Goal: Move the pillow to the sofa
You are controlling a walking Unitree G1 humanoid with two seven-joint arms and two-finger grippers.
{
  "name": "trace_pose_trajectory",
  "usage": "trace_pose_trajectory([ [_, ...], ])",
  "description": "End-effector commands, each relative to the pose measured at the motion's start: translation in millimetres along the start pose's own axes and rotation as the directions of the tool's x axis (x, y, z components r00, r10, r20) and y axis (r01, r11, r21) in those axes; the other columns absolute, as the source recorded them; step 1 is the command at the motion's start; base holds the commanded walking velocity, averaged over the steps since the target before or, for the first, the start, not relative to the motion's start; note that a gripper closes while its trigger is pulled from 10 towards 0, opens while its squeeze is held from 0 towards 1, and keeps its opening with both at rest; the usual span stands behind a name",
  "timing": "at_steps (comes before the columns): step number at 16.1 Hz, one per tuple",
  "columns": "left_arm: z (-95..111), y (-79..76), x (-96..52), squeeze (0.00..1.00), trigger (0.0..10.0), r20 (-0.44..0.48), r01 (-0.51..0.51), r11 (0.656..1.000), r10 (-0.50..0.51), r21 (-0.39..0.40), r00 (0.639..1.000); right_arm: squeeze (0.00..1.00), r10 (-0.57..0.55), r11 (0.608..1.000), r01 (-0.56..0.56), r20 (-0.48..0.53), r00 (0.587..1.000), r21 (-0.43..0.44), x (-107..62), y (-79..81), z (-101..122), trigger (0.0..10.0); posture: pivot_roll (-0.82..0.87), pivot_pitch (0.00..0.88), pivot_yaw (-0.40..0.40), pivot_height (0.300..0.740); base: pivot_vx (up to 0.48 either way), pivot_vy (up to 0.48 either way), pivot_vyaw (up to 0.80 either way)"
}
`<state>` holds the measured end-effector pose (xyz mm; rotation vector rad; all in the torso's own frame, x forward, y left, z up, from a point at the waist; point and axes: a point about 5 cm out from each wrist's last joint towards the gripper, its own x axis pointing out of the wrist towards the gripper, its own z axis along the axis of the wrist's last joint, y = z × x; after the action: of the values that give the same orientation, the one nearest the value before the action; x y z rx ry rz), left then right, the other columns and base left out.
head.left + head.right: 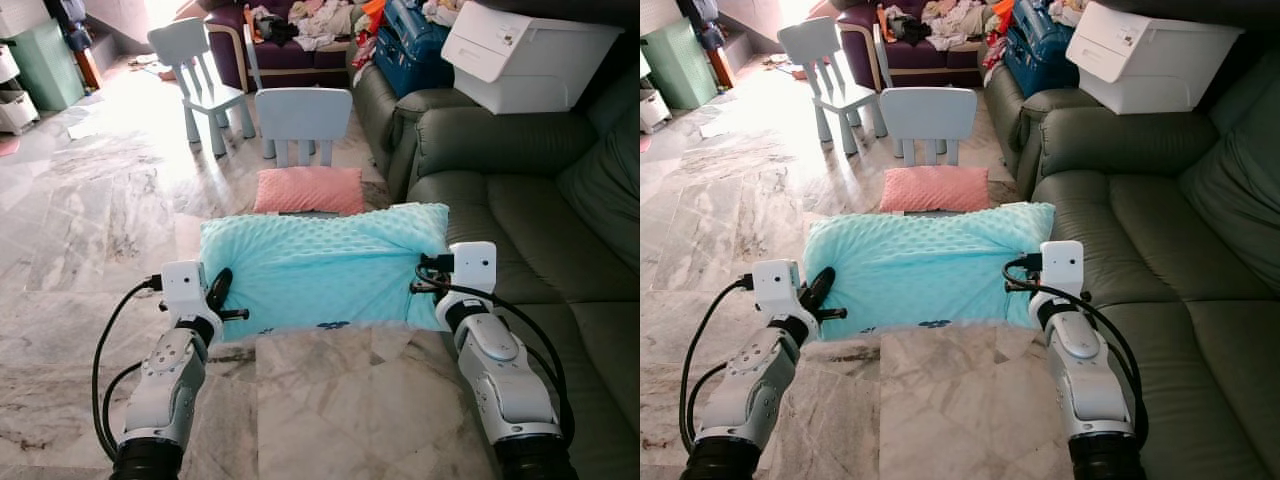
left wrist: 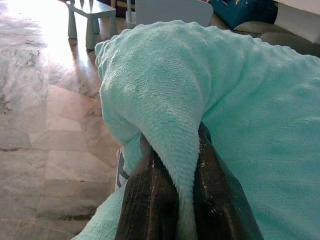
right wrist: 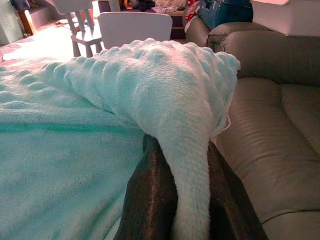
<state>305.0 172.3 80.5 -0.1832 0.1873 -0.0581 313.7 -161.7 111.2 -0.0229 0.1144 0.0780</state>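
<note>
**Two claws, one pillow, sofa just to the right**

Both claws are clamped on the turquoise dimpled pillow (image 1: 320, 268), which hangs stretched between them above the marble floor (image 1: 90, 230). The left claw (image 2: 175, 200) pinches a fold of fabric at the pillow's left edge; the right claw (image 3: 180, 200) pinches a fold at its right edge, close beside the grey-green leather sofa (image 1: 540, 230). The carry looks to be in hand, with the pillow lifted but not yet over the seat. Next, I'd judge, both arms must swing right together, keeping the span taut, then let go over the cushion. A pink pillow (image 1: 308, 189) lies ahead, on the seat of a pale blue child's chair (image 1: 303, 120).
</note>
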Motion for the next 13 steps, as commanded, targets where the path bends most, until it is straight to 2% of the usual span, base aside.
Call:
trace_pose_trajectory([
  [1,8.7,5.4,0.4,0.0,10.0,0.033,-0.015,1.0,0.015,0.024,0.999,0.0,-0.034,0.999,0.034,0.044,0.998,-0.012,0.6,-6.5,10.1,10.0,-0.1,0.008,0.019,0.74,0.0,0.0,0.0],
  [4,8.7,5.4,0.4,0.0,10.0,0.033,-0.015,1.0,0.015,0.024,0.999,0.0,-0.034,0.999,0.034,0.044,0.998,-0.012,0.6,-6.5,10.1,10.0,-0.1,0.008,0.019,0.74,0.0,0.0,0.0],
  [6,20.0,-0.4,6.1,0.0,10.0,0.105,0.008,0.999,-0.012,0.039,0.994,0.0,-0.015,0.998,0.01,0.081,0.997,0.058,1.4,-7.2,14.1,10.0,-0.11,0.009,0.017,0.74,0.0,0.0,0.0],
  [13,18.0,-2.3,6.4,0.0,10.0,0.103,0.01,0.998,-0.016,0.054,0.995,0.0,-0.019,0.998,0.014,0.086,0.996,0.061,0.1,-7.7,13.8,10.0,-0.11,0.015,0.019,0.74,0.0,0.0,0.0],
])
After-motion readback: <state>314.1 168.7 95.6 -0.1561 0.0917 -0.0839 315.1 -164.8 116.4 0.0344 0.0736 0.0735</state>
